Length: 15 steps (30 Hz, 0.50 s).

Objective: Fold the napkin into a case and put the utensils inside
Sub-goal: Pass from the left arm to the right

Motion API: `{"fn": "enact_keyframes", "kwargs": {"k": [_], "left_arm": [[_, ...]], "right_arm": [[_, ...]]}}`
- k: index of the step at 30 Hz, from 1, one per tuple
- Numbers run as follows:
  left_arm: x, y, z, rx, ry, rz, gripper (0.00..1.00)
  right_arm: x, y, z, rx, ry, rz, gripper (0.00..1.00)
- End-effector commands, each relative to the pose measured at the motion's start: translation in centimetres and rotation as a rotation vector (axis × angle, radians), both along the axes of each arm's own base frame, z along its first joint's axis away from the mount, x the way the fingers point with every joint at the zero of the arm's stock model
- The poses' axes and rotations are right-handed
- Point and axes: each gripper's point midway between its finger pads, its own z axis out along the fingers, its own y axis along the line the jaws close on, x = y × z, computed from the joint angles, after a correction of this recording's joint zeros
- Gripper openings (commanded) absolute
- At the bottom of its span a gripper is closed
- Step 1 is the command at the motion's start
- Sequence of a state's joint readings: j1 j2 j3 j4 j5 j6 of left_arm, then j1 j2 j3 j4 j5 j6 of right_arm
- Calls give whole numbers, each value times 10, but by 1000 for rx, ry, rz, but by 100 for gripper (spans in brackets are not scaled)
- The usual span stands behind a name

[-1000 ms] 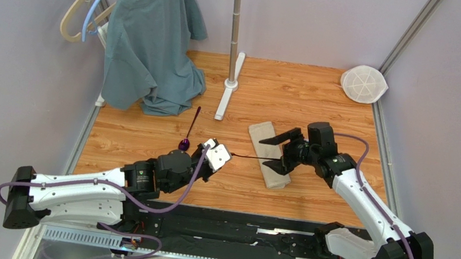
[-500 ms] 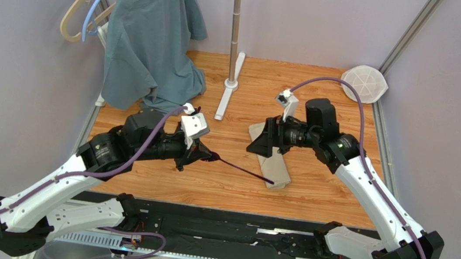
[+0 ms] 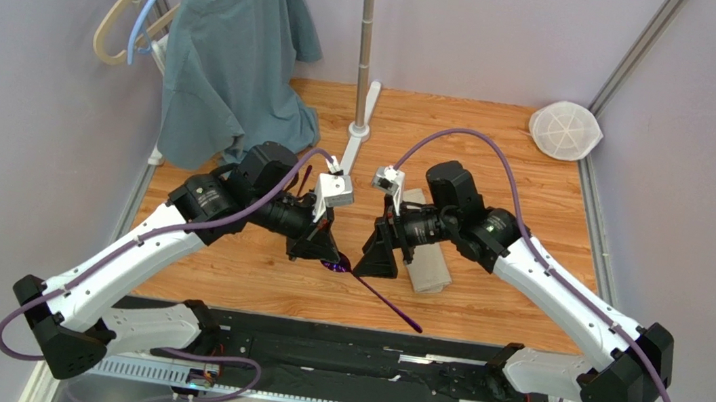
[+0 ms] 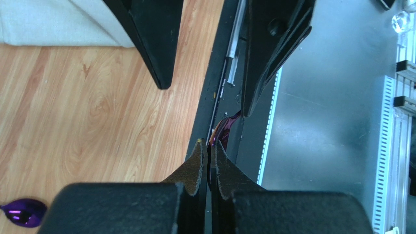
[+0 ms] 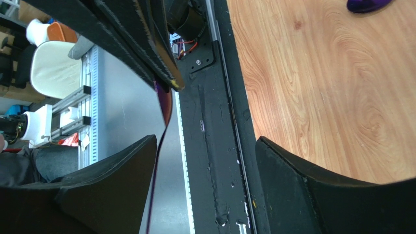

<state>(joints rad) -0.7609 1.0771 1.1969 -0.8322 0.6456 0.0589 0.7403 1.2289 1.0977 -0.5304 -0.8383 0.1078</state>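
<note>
My left gripper (image 3: 323, 253) (image 4: 208, 146) is shut on a spoon by its purple bowl (image 3: 336, 263) (image 4: 222, 132). The thin maroon handle (image 3: 390, 305) slants out over the table's front edge. My right gripper (image 3: 378, 255) (image 5: 206, 140) faces it, open. The handle (image 5: 157, 165) runs close beside its left finger, untouched. A second spoon lies on the wood; its purple bowl (image 4: 22, 212) (image 5: 367, 5) and part of its handle show. The folded beige napkin case (image 3: 431, 269) (image 4: 49, 24) lies behind the right gripper, partly hidden by that arm.
A grey-green T-shirt (image 3: 234, 73) hangs on hangers at the back left. A metal stand (image 3: 362, 58) rises at the back centre. A white mesh disc (image 3: 566, 130) sits in the back right corner. The black base rail (image 3: 364, 350) runs along the near edge.
The left gripper turned with the spoon, whose handle tip swung off the case toward the front edge. The right gripper moved left off the case to face the left one.
</note>
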Motion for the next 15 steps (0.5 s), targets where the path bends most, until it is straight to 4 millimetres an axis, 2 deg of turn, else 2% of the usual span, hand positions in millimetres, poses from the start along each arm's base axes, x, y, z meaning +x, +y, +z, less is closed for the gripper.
{"fn": "enact_keyframes", "kwargs": {"k": [1, 4, 7, 8, 9, 11, 13, 14, 15], "left_arm": [[-5, -7, 20, -77, -9, -71, 0], [-2, -7, 18, -75, -5, -61, 0], [4, -6, 17, -65, -10, -40, 0], [7, -7, 18, -67, -6, -26, 0], [8, -8, 20, -75, -4, -24, 0], [11, -10, 25, -87, -15, -5, 0], [15, -10, 28, -88, -24, 13, 0], [19, -10, 32, -99, -32, 36, 0], [25, -10, 34, -102, -51, 62, 0]], "right_arm": [[-8, 6, 2, 71, -18, 58, 75], [-18, 6, -4, 71, 37, 102, 68], [-25, 6, -7, 74, 74, 123, 49], [-26, 7, -8, 82, 85, 125, 29], [-28, 7, -7, 87, 109, 124, 26], [-31, 6, -5, 108, 114, 125, 26], [-34, 6, -3, 119, 145, 118, 13], [-33, 8, 2, 145, 134, 125, 0], [-34, 9, 0, 145, 148, 121, 0]]}}
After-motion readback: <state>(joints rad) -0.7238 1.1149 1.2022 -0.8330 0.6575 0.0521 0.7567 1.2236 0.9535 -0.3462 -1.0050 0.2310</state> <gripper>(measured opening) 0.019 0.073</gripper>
